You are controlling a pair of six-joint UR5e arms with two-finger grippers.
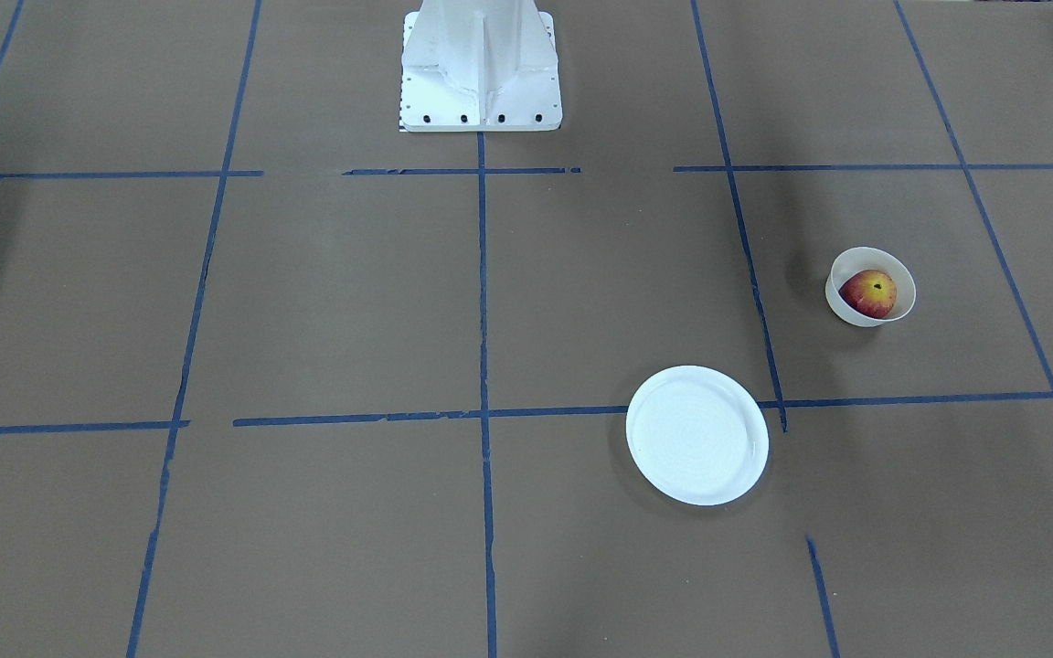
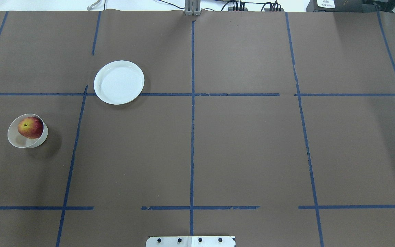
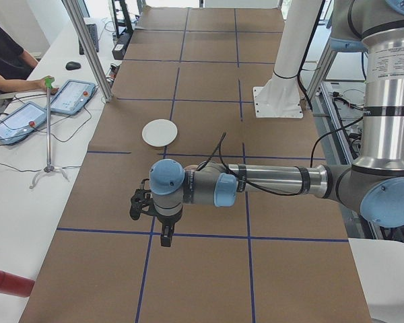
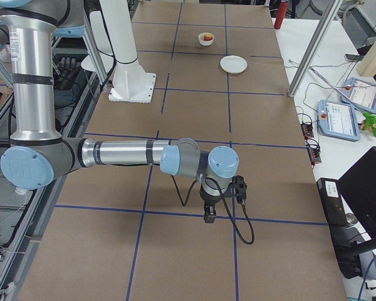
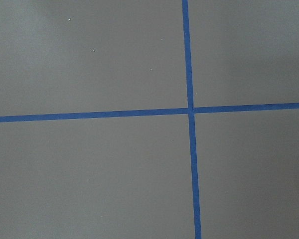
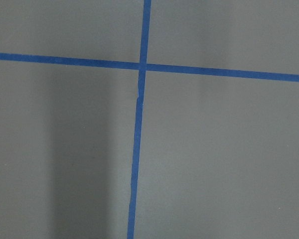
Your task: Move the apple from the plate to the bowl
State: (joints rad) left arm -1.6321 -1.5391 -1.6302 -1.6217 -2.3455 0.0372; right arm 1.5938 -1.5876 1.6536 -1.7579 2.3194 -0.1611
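The red apple (image 1: pixel 869 292) with its yellow patch lies inside the small off-white bowl (image 1: pixel 856 317); the overhead view shows both, apple (image 2: pixel 30 127) and bowl (image 2: pixel 18 140), at the table's left. The flat white plate (image 1: pixel 696 435) is bare and also shows in the overhead view (image 2: pixel 119 82). The left gripper (image 3: pixel 165 237) shows only in the exterior left view, hanging over the table away from the plate (image 3: pixel 160 132). The right gripper (image 4: pixel 209 216) shows only in the exterior right view, far from the plate (image 4: pixel 233 64) and bowl (image 4: pixel 205 39). I cannot tell whether either is open or shut.
Blue tape lines (image 2: pixel 192 120) divide the brown table cover into squares. The white robot base (image 1: pixel 481 82) stands at the table's robot side. A side bench holds tablets (image 3: pixel 73 96), a thin stand (image 3: pixel 48 128) and an operator's hand.
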